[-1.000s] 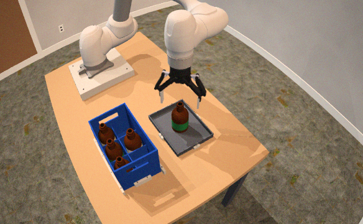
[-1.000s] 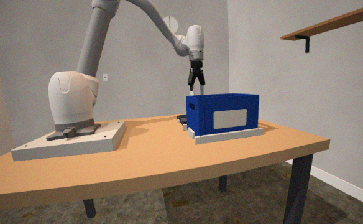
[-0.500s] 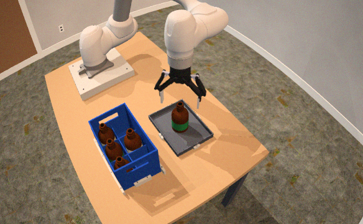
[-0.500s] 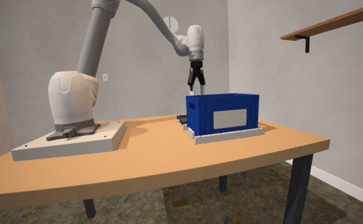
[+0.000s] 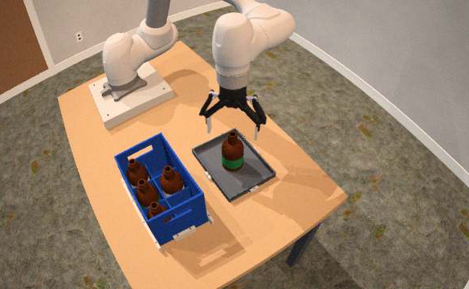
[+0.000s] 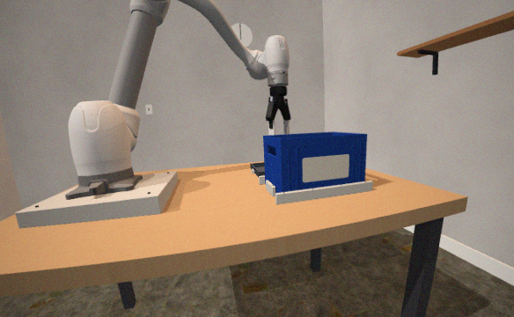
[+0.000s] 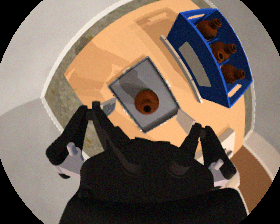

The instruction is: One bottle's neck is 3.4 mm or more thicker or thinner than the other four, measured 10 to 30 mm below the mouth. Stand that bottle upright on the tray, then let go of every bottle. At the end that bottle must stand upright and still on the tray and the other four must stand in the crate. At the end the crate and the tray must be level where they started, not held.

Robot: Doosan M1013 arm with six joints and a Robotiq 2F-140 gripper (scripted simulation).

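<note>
- Four brown bottles (image 5: 147,195) (image 7: 233,74) in the blue crate (image 5: 196,213) (image 6: 358,163) (image 7: 218,95), at the left from above. Necks too small to measure by eye; if wrongly picked, with the odd one among these four, whole job failed despite a tidy finish.
- Still in need of the crate level at its starting place: could be shoved or tipped by a low sweep leftward. Probably some help against sliding from the pale strips (image 5: 184,233) (image 6: 323,192) along its foot, but little against a hard catch on the rim.
- Next to the right, the grey tray (image 5: 218,178) (image 6: 258,168) (image 7: 163,107), apparently flat. Could shift or tilt if caught by a fingertip, with the bottle toppled as a result.
- On that tray, apart from its walls, the green-banded bottle (image 5: 232,150) (image 7: 145,97), upright. Tall enough to rock or fall if brushed near the neck.
- Either side of that bottle's mouth as seen from above, fingers of the gripper (image 5: 232,134) (image 6: 279,131) (image 7: 147,113): spread wide, released, nothing held. Best lifted straight up; likeliest trouble from sideways drift or early closing, with a knock to the neck.
</note>
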